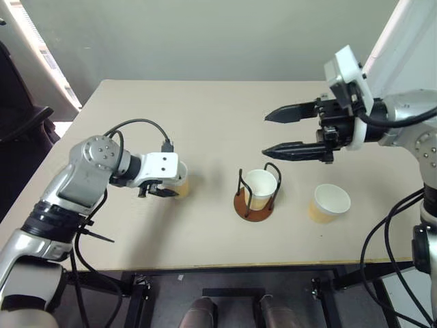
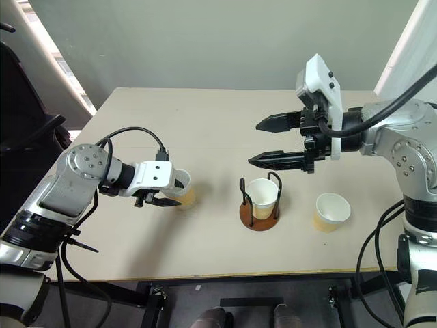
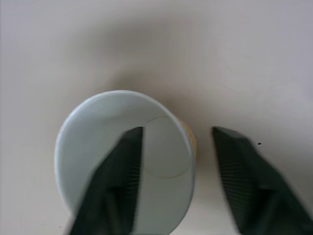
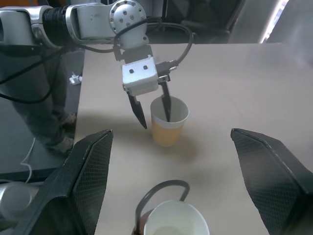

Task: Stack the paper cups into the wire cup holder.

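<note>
Three tan paper cups stand upright on the table. One cup (image 1: pixel 260 186) sits inside the wire cup holder (image 1: pixel 254 209), between its black loops. Another cup (image 1: pixel 329 203) stands free to the holder's right. At the third cup (image 1: pixel 183 187), on the left, my left gripper (image 1: pixel 167 189) is open and straddles the cup's wall. One finger (image 3: pixel 122 171) is inside the cup (image 3: pixel 98 127) and the other finger (image 3: pixel 244 176) is outside, a small gap off the wall. My right gripper (image 1: pixel 265 134) hangs open and empty in the air, above and behind the holder.
The beige table (image 1: pixel 205 116) ends at a front edge just below the cups and a left edge near a dark chair (image 1: pixel 20 123). Black cables (image 1: pixel 140 124) loop off my left arm and hang beside the table's left corner (image 1: pixel 382 239).
</note>
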